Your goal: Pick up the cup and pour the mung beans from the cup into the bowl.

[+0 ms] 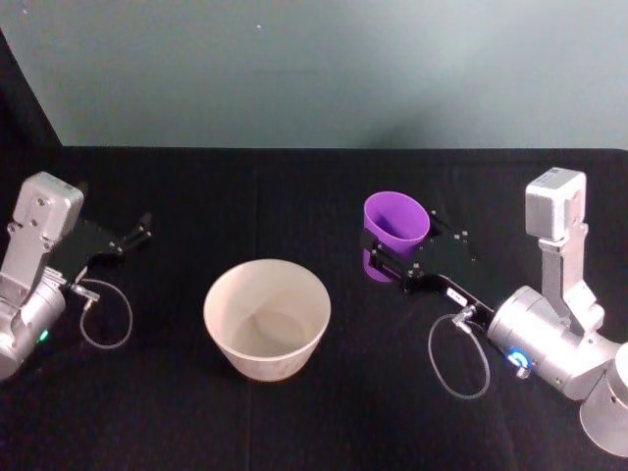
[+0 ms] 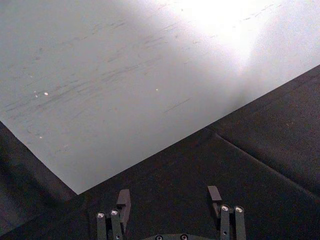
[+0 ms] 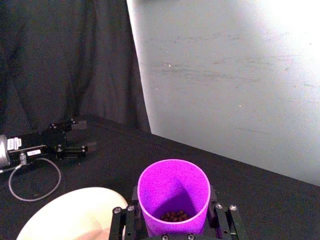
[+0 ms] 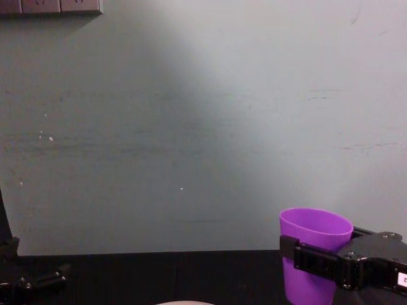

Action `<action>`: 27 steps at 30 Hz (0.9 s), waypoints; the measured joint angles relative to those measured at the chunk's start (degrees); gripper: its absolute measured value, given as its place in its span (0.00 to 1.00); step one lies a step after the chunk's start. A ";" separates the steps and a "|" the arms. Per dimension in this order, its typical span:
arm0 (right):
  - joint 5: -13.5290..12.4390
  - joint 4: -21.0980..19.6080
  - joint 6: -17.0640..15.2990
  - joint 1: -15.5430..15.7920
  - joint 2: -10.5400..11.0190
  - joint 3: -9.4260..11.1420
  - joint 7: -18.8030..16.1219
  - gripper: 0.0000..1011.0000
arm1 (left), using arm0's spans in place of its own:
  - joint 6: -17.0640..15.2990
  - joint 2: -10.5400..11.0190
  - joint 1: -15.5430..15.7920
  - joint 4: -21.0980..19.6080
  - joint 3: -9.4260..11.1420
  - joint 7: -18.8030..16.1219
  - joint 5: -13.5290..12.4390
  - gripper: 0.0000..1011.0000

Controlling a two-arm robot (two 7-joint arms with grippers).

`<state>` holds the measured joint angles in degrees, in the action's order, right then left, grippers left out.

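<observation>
Black right gripper clasps the small, bright purple plastic cup by its sides, upright, with dark mung beans lying in its bottom. Near it, toward the robot's left, the wide, pale cream round bowl stands on the black-clothed desk. Left gripper rests far left, fingers wide apart, holding nothing.

Head above, chest low; cup common.

Right gripper clasps the cup; mung beans inside.
</observation>
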<state>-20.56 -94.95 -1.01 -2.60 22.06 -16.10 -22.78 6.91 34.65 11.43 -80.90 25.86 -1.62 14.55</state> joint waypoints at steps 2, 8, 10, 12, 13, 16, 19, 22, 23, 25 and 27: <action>0.00 0.00 0.00 0.00 0.00 0.00 0.00 0.72 | 0.00 0.00 0.00 0.00 0.00 0.00 0.00 0.99; 0.00 0.00 0.00 0.00 0.00 0.00 0.00 0.72 | 0.00 0.00 0.00 0.00 0.00 0.00 0.00 0.99; 0.00 0.00 0.00 0.00 0.00 0.00 0.00 0.72 | 0.00 0.00 0.00 0.00 0.00 0.00 0.00 0.99; 0.00 0.00 0.00 0.00 0.00 0.00 0.00 0.72 | 0.00 0.00 0.00 0.00 0.00 0.00 0.00 0.99; 0.00 0.00 0.00 0.00 0.00 0.00 0.00 0.72 | 0.00 0.00 0.00 0.00 0.00 0.00 0.00 0.99; 0.00 0.00 0.00 0.00 0.00 0.00 0.00 0.72 | 0.00 0.00 0.00 0.00 0.00 0.00 0.00 0.99; 0.00 0.00 0.00 0.00 0.00 0.00 0.00 0.72 | 0.00 0.00 0.00 0.00 0.00 0.00 0.00 0.99; 0.00 0.00 0.00 0.00 0.00 0.00 0.00 0.72 | 0.00 0.00 0.00 0.00 0.00 0.00 0.00 0.99; 0.00 0.00 0.00 0.00 0.00 0.00 0.00 0.72 | 0.00 0.00 0.00 0.00 0.00 0.00 0.00 0.99; 0.00 0.00 0.00 0.00 0.00 0.00 0.00 0.72 | 0.00 0.00 0.00 0.00 0.00 0.00 0.00 0.99; 0.00 0.00 0.00 0.00 0.00 0.00 0.00 0.72 | 0.00 0.00 0.00 0.00 0.00 0.00 0.00 0.99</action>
<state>-20.56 -94.95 -1.01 -2.60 22.06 -16.10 -22.78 6.91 34.65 11.43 -80.90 25.86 -1.62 14.55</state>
